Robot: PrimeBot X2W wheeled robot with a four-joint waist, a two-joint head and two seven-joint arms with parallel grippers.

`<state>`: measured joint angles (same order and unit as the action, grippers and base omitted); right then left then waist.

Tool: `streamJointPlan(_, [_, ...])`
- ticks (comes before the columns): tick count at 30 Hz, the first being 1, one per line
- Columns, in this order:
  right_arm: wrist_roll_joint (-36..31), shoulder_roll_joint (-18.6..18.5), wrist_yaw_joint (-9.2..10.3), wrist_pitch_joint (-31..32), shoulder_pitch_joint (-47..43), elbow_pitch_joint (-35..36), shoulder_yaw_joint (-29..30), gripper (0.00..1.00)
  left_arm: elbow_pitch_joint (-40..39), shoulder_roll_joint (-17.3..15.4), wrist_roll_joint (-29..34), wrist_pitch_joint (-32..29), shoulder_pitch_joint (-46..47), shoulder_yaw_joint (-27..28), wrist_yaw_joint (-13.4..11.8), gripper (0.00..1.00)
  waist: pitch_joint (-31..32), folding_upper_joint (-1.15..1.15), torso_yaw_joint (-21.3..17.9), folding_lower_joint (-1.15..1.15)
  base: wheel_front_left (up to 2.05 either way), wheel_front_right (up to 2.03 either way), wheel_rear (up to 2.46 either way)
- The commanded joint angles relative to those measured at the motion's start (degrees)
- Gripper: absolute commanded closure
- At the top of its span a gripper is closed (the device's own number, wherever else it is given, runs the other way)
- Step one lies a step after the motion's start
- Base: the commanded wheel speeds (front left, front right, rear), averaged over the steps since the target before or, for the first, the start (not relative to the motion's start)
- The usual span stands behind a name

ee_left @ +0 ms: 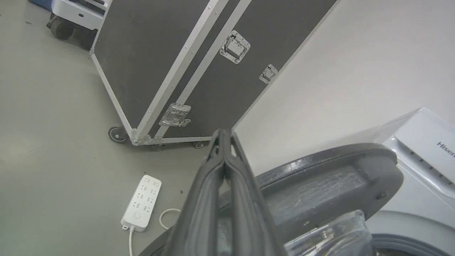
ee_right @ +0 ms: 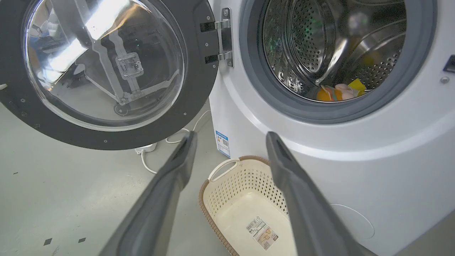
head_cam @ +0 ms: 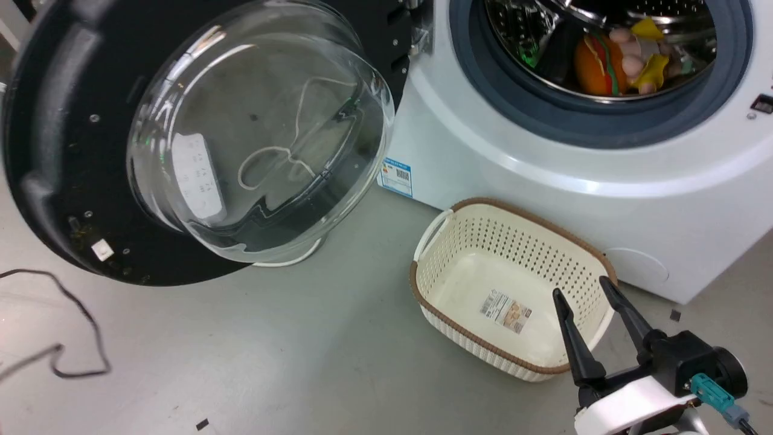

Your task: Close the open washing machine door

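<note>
The washing machine door [head_cam: 259, 139] stands swung wide open to the left of the white washer [head_cam: 543, 199], its black rim and bulging glass bowl facing me. A metal hinge [ee_right: 224, 39] joins the door [ee_right: 106, 71] to the washer front. The steel drum opening [head_cam: 610, 60] holds colourful toys. My right gripper [head_cam: 580, 288] is open and empty, low at the right over the basket, well clear of the door; its fingers [ee_right: 177, 167] point at the washer front. My left gripper [ee_left: 224, 135] is shut on nothing, just over the door's outer edge [ee_left: 320, 170].
A cream perforated basket [head_cam: 441, 235] sits on the floor against the washer's front. A dark cable [head_cam: 78, 326] lies on the floor at the left. Beyond the door are a white power strip [ee_left: 142, 202] and a black wheeled flight case [ee_left: 213, 64].
</note>
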<state>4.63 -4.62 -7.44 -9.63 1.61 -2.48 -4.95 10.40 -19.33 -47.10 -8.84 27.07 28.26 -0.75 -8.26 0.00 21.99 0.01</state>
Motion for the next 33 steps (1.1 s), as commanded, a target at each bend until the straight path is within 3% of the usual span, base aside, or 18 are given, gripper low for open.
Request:
streamJointPlan(1, [0.51,-0.42,-0.04,-0.14,0.78,0.27,-0.18,0.00,1.59,-0.81,-2.06,-1.28,1.59,1.13,-0.71,1.00,-0.65,0.00,-0.39,-0.01,0.00,0.00,0.00])
streamJointPlan(5, [0.73,-0.90,-0.04,-0.40,1.40,0.15,-0.79,0.00,9.00,-3.82,-7.93,-8.78,5.58,3.04,-3.62,1.00,-1.91,0.00,-0.92,-0.01,0.00,0.00,0.00])
streamJointPlan(9, [0.94,-1.35,-0.04,-0.64,1.99,0.22,-1.06,0.00,14.13,-5.18,-14.48,-15.87,8.75,4.91,-4.70,1.00,-3.25,0.00,-1.39,-0.01,0.00,0.00,0.00])
streamJointPlan(18, [1.35,-2.12,-0.05,-1.29,2.92,-0.05,-1.47,0.00,15.94,-4.62,-25.92,-30.90,9.55,5.15,-1.02,1.00,-4.72,0.00,-2.10,-0.01,0.00,0.00,0.00])
streamJointPlan(26, [1.64,-1.33,-0.05,-1.96,2.21,-1.47,-0.79,0.00,9.25,-1.53,-30.90,-41.02,1.30,4.42,1.00,1.00,-1.56,0.00,-3.37,-0.01,0.00,0.00,0.00])
streamJointPlan(33, [1.69,0.18,-0.05,-2.91,1.68,-2.94,1.22,0.00,-3.05,6.17,-32.60,-45.03,-9.64,2.13,2.35,1.00,1.92,0.00,-5.05,-0.01,0.00,0.00,0.00])
